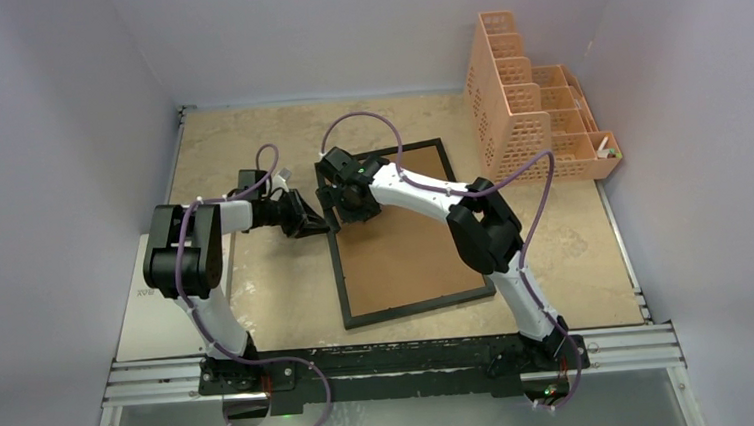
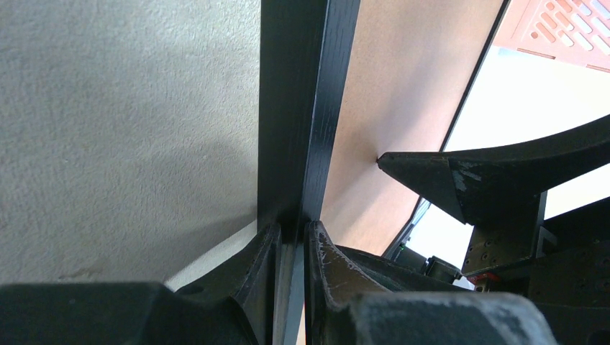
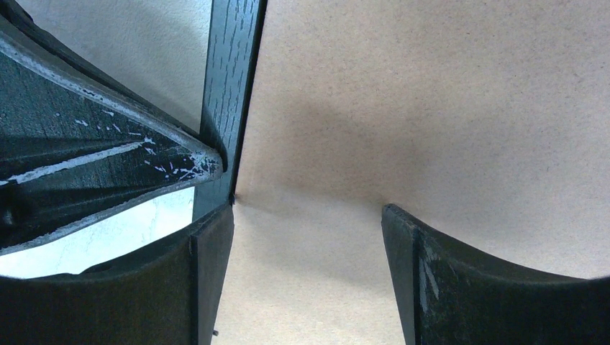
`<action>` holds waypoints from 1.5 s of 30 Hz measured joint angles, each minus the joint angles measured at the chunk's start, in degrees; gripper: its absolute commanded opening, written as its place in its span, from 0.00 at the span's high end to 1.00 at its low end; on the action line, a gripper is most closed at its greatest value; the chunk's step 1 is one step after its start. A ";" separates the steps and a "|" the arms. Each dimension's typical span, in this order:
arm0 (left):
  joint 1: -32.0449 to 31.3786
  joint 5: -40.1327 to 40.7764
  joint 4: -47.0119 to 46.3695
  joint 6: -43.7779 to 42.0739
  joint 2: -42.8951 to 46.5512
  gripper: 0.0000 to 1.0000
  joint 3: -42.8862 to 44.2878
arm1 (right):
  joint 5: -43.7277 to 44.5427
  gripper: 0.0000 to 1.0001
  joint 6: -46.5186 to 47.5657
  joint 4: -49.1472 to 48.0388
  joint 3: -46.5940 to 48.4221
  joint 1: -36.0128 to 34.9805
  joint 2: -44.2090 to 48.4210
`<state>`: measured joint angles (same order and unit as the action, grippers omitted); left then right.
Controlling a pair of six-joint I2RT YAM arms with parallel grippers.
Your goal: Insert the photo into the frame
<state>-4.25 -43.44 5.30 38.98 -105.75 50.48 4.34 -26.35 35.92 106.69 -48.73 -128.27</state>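
The frame (image 1: 406,256) lies back up in the middle of the table, a thin black rim around a brown board. My left gripper (image 1: 319,221) is shut on the frame's left rim near the far corner; in the left wrist view the black rim (image 2: 295,108) runs up from between its jaws (image 2: 293,228). My right gripper (image 1: 352,203) hovers over the same corner, open, with its jaws (image 3: 308,215) spread above the brown board (image 3: 431,93) and nothing between them. The photo is out of view.
A peach mesh organizer (image 1: 536,112) stands at the back right of the table (image 1: 248,152). A white flat panel (image 1: 149,309) lies at the left edge by the left arm. Pale walls close in on three sides.
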 measured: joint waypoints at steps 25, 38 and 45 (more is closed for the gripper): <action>0.00 0.02 0.00 0.00 0.00 0.94 0.00 | 5.55 0.30 -1.70 0.90 0.76 -0.76 -0.85; 0.00 0.00 0.02 0.00 0.00 0.94 0.00 | 7.13 0.28 -3.21 1.49 1.42 -1.31 -1.73; 0.00 0.00 0.04 0.00 0.00 0.94 0.00 | 4.04 0.25 -2.99 -3.37 -3.78 -0.61 1.20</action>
<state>-4.25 -43.44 5.34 38.98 -105.75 50.48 8.38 -29.34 32.56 102.91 -49.34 -127.07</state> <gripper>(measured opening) 0.173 0.733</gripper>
